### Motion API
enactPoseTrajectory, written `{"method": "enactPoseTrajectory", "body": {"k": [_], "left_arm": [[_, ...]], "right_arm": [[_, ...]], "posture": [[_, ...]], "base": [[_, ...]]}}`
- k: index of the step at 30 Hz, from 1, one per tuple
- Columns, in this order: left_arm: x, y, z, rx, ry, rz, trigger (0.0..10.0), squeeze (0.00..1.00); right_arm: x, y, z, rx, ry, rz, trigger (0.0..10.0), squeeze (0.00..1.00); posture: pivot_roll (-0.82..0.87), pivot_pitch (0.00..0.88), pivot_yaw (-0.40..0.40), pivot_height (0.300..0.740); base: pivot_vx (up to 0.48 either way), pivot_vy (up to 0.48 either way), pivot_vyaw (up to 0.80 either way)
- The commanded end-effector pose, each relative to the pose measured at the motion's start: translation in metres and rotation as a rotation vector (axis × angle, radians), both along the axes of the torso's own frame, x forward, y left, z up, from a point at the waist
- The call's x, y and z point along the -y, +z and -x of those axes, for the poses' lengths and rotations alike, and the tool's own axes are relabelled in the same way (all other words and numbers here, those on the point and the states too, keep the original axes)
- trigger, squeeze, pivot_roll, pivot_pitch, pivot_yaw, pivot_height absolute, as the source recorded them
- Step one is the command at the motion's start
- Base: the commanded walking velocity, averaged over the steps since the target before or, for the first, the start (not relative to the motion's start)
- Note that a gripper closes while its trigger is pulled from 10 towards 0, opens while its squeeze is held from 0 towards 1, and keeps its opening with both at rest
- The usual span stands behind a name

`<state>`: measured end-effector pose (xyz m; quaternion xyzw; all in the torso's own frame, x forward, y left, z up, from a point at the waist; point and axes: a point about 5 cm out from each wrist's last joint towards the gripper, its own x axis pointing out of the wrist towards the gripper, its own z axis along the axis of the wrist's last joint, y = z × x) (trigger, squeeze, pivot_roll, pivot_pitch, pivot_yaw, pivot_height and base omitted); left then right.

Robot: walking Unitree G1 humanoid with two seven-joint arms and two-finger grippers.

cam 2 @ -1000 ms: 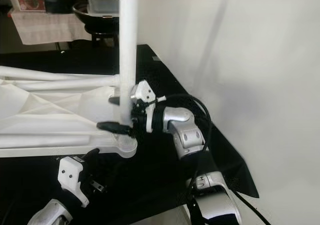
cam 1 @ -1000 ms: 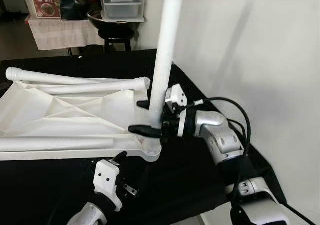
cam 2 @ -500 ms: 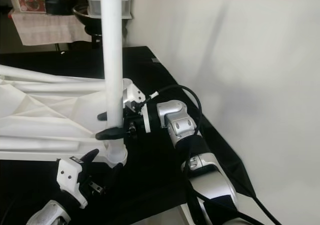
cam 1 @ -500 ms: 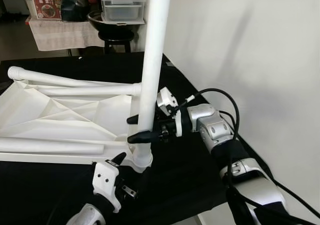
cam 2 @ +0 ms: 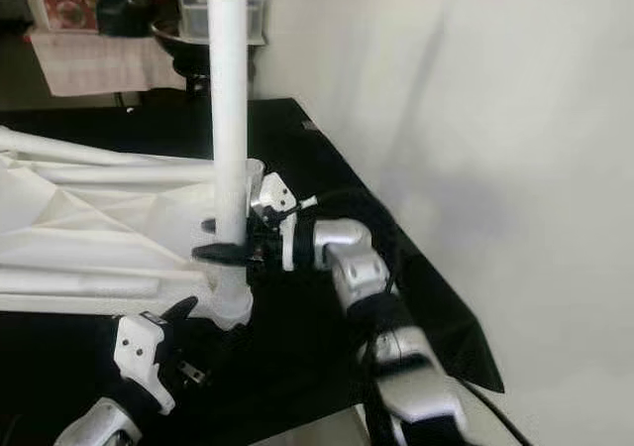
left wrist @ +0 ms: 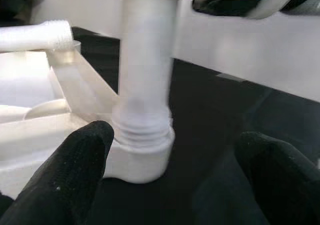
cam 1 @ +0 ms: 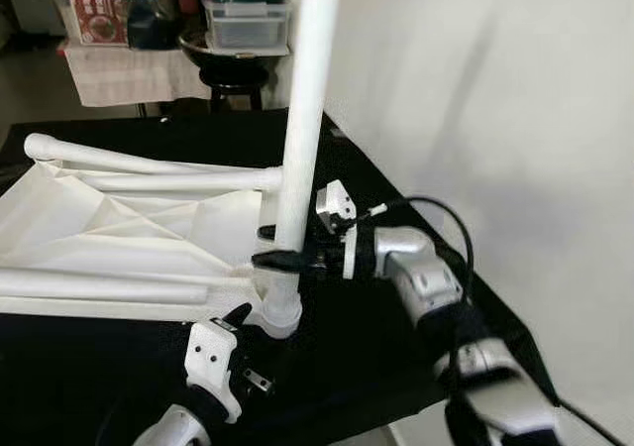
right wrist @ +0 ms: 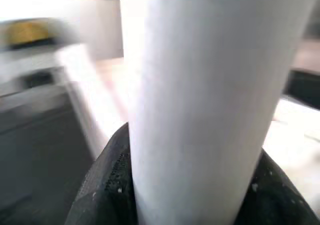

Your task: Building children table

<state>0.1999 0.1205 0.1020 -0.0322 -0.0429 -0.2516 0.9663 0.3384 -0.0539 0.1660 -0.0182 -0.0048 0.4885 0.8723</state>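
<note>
The white leg (cam 1: 302, 129) stands up in the corner socket (left wrist: 142, 157) of the upside-down tabletop (cam 1: 119, 233), squeezed by the right gripper (cam 1: 282, 248) from 3 o'clock, while the left gripper (left wrist: 170, 175) waits open at 6 o'clock; next, I think, comes twisting it tight.

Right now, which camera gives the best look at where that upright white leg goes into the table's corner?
The left wrist view: the upright leg meets the corner socket close up, its threads showing. Both eye views show the joint small, below the right gripper clamped on the leg. The right wrist view shows just the leg's shaft between its fingers.
</note>
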Motion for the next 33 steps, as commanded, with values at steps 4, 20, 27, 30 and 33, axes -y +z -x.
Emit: {"method": "enactPoseTrajectory", "body": {"k": [4,20,27,30,33], "left_arm": [[-0.001,0.0,0.001,-0.004,0.002,0.007,10.0,0.0],[0.0,-0.001,-0.002,0.002,0.007,0.008,10.0,0.0],[0.001,-0.001,-0.003,0.002,0.005,0.01,10.0,0.0],[0.002,-0.001,-0.002,0.002,0.004,0.01,10.0,0.0],[0.003,-0.001,-0.003,0.003,0.005,0.01,10.0,0.0]], "right_arm": [[0.008,-0.025,0.017,-0.079,-0.351,0.111,0.0,0.0],[-0.003,0.005,0.006,-0.024,-0.137,0.006,10.0,1.0],[-0.004,0.03,0.007,0.043,0.253,0.002,10.0,1.0],[0.0,0.037,0.007,0.074,0.441,0.06,10.0,1.0],[0.002,0.041,0.006,0.094,0.535,0.112,10.0,1.0]], "posture": [[-0.07,0.0,-0.118,0.74],[-0.06,0.0,-0.128,0.74],[-0.06,0.0,-0.129,0.74],[-0.05,0.0,-0.131,0.74],[-0.05,0.0,-0.132,0.74]], "base": [[0.0,0.0,0.0],[0.0,0.0,0.0],[0.0,0.0,0.0],[0.0,0.0,0.0],[0.0,0.0,0.0]]}}
